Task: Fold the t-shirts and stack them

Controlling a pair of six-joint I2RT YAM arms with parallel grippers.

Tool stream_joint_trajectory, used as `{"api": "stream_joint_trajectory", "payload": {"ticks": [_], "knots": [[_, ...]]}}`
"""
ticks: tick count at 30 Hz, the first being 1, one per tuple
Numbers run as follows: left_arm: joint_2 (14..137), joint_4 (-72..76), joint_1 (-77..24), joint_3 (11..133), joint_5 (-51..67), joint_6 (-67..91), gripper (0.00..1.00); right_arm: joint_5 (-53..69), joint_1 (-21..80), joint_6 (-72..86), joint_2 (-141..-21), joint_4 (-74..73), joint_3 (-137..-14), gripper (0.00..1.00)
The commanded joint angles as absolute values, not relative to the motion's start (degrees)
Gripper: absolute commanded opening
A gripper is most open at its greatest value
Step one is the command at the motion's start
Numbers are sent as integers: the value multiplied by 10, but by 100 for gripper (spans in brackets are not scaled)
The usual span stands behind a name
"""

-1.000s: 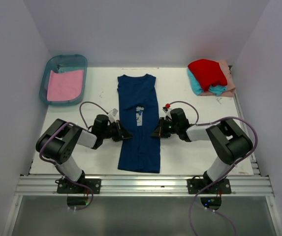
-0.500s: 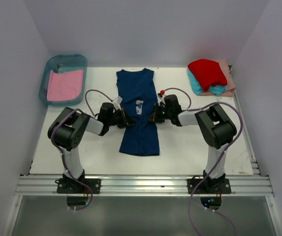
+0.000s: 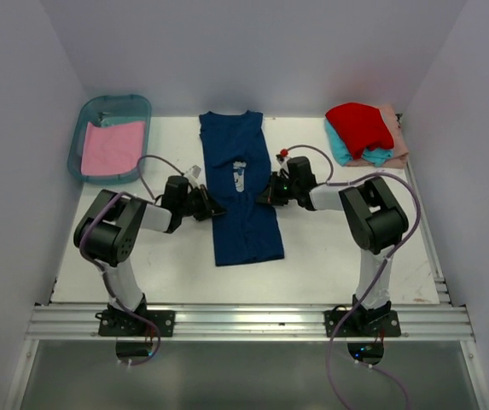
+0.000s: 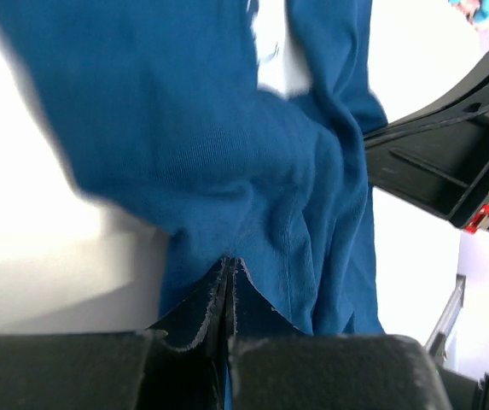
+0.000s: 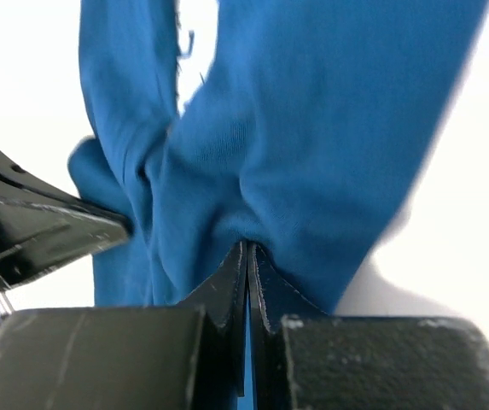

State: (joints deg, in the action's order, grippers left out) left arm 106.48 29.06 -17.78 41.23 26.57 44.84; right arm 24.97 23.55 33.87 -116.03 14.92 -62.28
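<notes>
- Mid-tabletop (image 3: 329, 256), between my two arms: navy blue cloth t-shirt with a pale print (image 3: 242, 192), lying lengthwise, collar at the far edge, hem toward my bases.
- Grip: my left fingers (image 4: 184, 367) are pressed together on a bunched tuck of its left edge, and my right fingers (image 5: 329, 359) likewise on its right edge. Both pinches sit around mid-length.
- Risk 1: each hold looks like just a small tuck at the tips. Any jerk could pull one side free and the shirt would drop lopsided.
- Risk 2: cloth puckers up at both pinches. Laid down like that, the wrinkles likely get pressed into the fold.
- Risk 3: arms out of sync would skew the hem and leave a crooked fold line.
- Risk 4: each wrist view shows the opposite fingers near. Closing in further risks contact.
- Pile of red, teal and peach shirts (image 3: 363, 132) far right and plain pink shirt (image 3: 112, 147) in the teal translucent plastic bin (image 3: 86, 120) far left are well apart from the navy one. I'd expect no snag there.
</notes>
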Motion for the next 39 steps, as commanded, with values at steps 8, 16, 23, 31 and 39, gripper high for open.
{"api": "stream_joint_trajectory", "payload": {"ticks": [8,16,23,31,39], "knots": [[953,236,-178,273,266,459,0,210,231,301,-1048,64,-512,0],[889,259,-179,271,286,447,0,268,232,316,-1017,140,-476,5],[783,251,-183,317,289,430,11,331,232,376,-945,278,-433,61],[694,76,-244,263,231,455,26,202,256,337,-760,98,-350,99],[554,72,-295,106,228,538,32,153,256,387,-562,-60,-216,99]]}}
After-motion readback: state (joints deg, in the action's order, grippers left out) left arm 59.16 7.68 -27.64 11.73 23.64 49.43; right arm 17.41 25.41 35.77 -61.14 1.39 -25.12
